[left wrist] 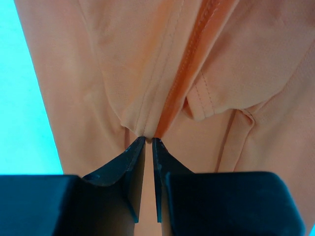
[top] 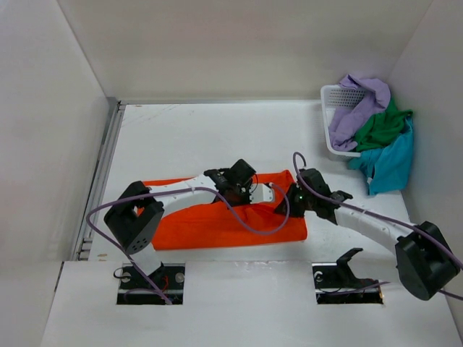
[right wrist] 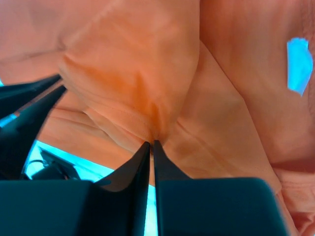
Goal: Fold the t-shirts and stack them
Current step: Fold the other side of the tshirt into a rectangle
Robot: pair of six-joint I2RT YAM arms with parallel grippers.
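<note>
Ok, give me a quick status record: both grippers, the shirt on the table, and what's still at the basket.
left gripper: shut, pinching a seam of the orange shirt
right gripper: shut, pinching the orange shirt
orange shirt: lying on the table
basket: far right, holds lavender shirt and green shirt
teal shirt: spilling over the basket's near side
stack: none yet

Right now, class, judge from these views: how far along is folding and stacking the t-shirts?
Done: no folded stack is visible. In hand: the orange shirt lies on the table, with the left gripper and right gripper both pinched shut on its cloth. Left: the lavender shirt, green shirt and teal shirt sit heaped at the white basket, unfolded.
</note>
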